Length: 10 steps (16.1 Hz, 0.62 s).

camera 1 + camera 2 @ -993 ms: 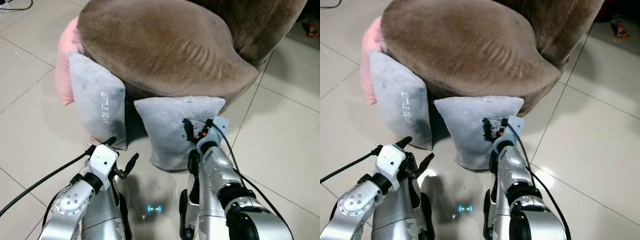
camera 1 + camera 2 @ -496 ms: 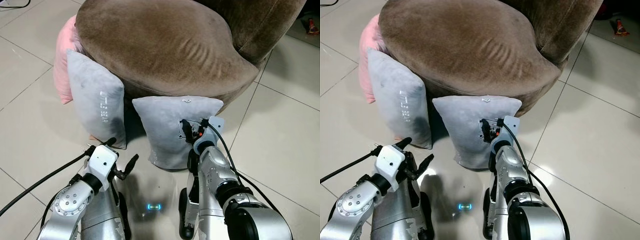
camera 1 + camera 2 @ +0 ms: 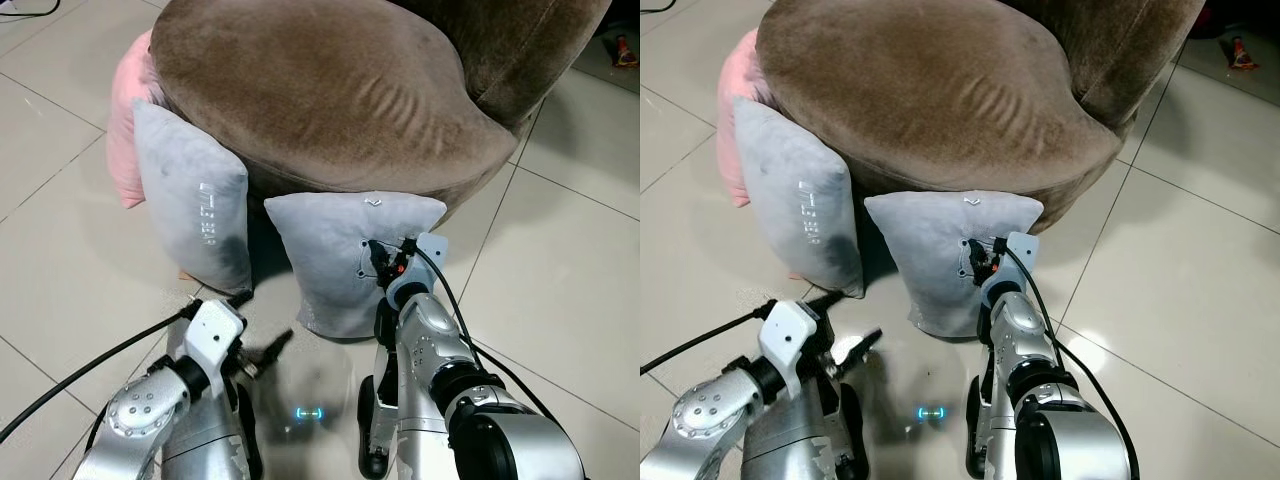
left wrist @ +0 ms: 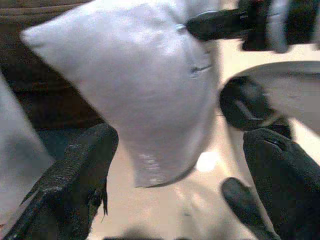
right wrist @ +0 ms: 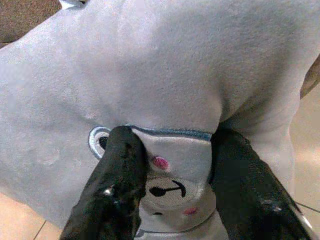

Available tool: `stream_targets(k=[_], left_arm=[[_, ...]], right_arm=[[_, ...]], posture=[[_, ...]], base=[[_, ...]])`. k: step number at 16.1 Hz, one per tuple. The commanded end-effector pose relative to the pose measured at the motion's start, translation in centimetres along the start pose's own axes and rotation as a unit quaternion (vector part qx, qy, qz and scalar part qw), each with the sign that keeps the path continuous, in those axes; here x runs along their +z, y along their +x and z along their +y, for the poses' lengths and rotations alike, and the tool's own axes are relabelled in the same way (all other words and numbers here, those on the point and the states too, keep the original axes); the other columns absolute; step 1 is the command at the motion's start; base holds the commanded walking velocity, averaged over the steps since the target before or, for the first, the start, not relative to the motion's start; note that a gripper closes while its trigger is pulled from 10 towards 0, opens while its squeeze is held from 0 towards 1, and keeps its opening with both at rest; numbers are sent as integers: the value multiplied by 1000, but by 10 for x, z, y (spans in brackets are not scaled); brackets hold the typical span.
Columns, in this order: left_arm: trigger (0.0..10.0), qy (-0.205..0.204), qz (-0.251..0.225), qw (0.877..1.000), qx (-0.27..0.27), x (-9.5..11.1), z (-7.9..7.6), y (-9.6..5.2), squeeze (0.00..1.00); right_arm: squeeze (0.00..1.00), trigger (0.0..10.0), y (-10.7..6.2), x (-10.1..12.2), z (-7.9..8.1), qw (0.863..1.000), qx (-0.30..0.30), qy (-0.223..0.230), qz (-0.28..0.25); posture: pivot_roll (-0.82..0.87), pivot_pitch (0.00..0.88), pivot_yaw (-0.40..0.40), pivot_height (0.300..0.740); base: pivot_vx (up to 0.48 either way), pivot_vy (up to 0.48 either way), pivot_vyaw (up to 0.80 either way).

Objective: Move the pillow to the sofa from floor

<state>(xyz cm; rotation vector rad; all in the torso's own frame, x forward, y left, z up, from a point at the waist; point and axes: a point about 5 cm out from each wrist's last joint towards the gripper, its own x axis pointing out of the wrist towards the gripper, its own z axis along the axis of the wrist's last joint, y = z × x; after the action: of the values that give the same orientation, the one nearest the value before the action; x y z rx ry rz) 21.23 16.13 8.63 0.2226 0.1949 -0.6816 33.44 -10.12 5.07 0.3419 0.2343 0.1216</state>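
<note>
We have our right tool (image 5: 172, 165) pressed into the face of the grey pillow (image 3: 345, 260), its fingers pinching a fold of soft plush. The pillow stands upright on the tiled floor (image 3: 560, 290), leaning on the brown velvety sofa (image 3: 330, 90) directly above and beyond it, so the lift goes up and forward. Our left tool (image 3: 262, 345), fingers spread, hovers just beside the pillow's lower left corner.

Silver arms, black cables, black fingers (image 5: 120, 185).
</note>
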Motion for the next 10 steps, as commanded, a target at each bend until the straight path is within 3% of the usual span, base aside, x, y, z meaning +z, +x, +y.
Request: stream_targets(k=[1,10], left_arm=[[10000,-11,13,1000,-26,-4,-8,-3,898],[10000,-7,15,999,-32,-4,-8,-3,890]], right_arm=[[0,0,-1,-4,2,1000,4,-1,8],[0,0,-1,-4,2,1000,7,0,8]], posture=[[85,286,-30,464],[89,273,-27,464]], base=[[0,0,0],[0,0,0]])
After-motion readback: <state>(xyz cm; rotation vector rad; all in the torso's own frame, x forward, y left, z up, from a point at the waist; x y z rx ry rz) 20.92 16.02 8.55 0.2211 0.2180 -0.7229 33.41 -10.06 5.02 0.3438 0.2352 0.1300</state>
